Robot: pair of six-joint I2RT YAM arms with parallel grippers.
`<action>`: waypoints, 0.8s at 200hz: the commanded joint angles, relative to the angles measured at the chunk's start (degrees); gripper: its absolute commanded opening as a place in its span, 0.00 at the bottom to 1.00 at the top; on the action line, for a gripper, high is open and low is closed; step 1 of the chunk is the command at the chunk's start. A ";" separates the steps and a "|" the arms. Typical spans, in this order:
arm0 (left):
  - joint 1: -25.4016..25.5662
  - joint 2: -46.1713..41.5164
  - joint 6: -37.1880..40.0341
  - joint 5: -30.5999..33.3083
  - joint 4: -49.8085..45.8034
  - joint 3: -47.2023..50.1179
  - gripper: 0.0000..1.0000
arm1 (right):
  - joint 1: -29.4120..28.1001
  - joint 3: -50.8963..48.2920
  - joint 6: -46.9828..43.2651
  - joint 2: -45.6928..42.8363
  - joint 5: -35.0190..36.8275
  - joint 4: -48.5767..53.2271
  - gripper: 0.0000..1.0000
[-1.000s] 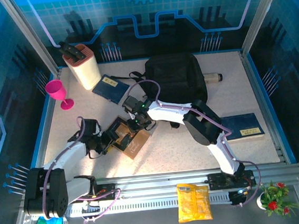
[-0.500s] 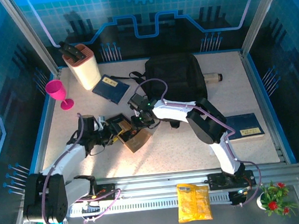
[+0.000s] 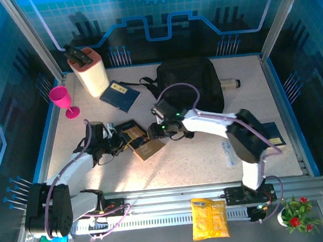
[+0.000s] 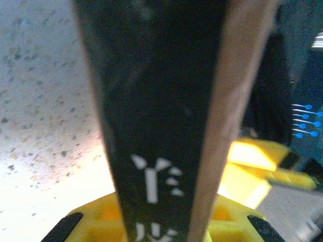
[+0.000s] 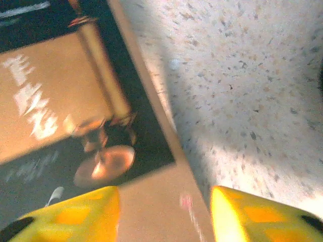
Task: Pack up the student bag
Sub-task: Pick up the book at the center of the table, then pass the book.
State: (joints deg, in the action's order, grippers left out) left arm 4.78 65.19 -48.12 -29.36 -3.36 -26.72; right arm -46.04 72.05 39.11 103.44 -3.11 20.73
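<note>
The black student bag lies at the back centre of the table, zippers not readable from here. In front of it a flat brown box with a black printed label rests on the table. My left gripper is shut on the box's left end; in the left wrist view the box runs edge-on up between the yellow fingers. My right gripper hovers at the box's right end, open, its yellow fingers straddling a brown corner of the box.
A dark blue notebook lies left of the bag, another at the right behind my right arm. A cream knife block, a pink goblet, a bottle, a small white item and a yellow packet are around.
My right arm swung its elbow to the right and its gripper shifted right along the box. The box slid and turned a little. The left gripper closed on the box.
</note>
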 commanded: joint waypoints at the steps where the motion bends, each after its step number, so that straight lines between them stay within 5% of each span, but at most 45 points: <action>1: -0.05 -5.35 -1.87 1.81 1.20 -4.83 0.03 | 2.79 -5.08 4.61 -11.67 0.60 -8.82 0.61; 50: 0.14 -6.70 -16.26 2.82 18.85 -8.01 0.03 | 10.01 -20.87 21.03 -24.72 -7.95 -24.55 0.84; 100: 4.40 1.31 -26.09 5.14 35.68 -11.20 0.03 | 12.03 -24.83 33.89 -23.86 -16.03 -39.29 1.00; 160: 8.26 8.03 -30.29 8.01 44.44 -12.90 0.03 | 11.79 -25.69 50.26 -15.32 -16.48 -56.02 1.00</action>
State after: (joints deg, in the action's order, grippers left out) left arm 12.23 72.05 -75.16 -22.90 31.07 -36.27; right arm -34.44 46.92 80.82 85.47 -18.79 -26.06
